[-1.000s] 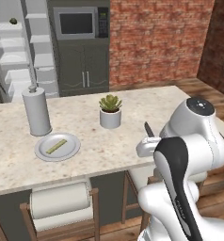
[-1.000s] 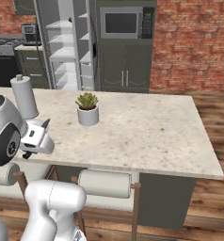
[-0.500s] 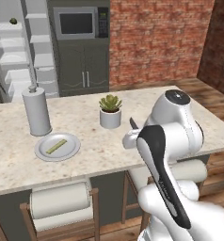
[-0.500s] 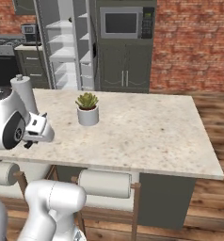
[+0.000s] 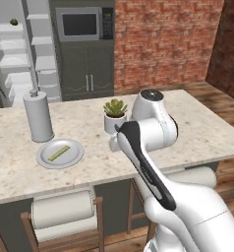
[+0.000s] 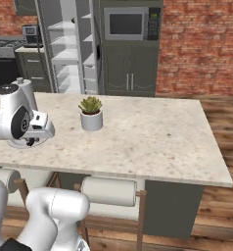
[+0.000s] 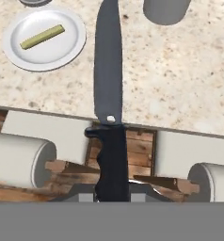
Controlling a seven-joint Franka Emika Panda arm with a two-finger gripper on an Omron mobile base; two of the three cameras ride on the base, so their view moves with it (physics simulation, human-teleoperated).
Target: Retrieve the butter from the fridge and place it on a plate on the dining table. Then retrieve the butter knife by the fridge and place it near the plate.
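Butter knife [image 7: 108, 70]: held by black handle, dark blade pointing out over table edge; not yet set down.
Dining table [image 5: 207, 133]: beige speckled top; carries plate, canister, potted plant.
Fridge [image 6: 69, 46]: doors open, white shelves exposed behind table.
Plate [image 5: 60, 153]: near left end of table, just in front of canister.
Butter [image 5: 59, 153]: lying on plate; first half of task judged complete.
Gripper [image 7: 112, 190]: pressed together on knife handle, above near table edge.
Remaining: lower knife onto bare stone beside plate, then release.
Canister [image 5: 38, 117]: tall grey cylinder close behind plate; limits room on far side.
Potted plant [image 5: 114, 115]: not between arm and plate; unlikely obstacle.
Stools [image 5: 64, 214]: tucked under near edge, below hand.
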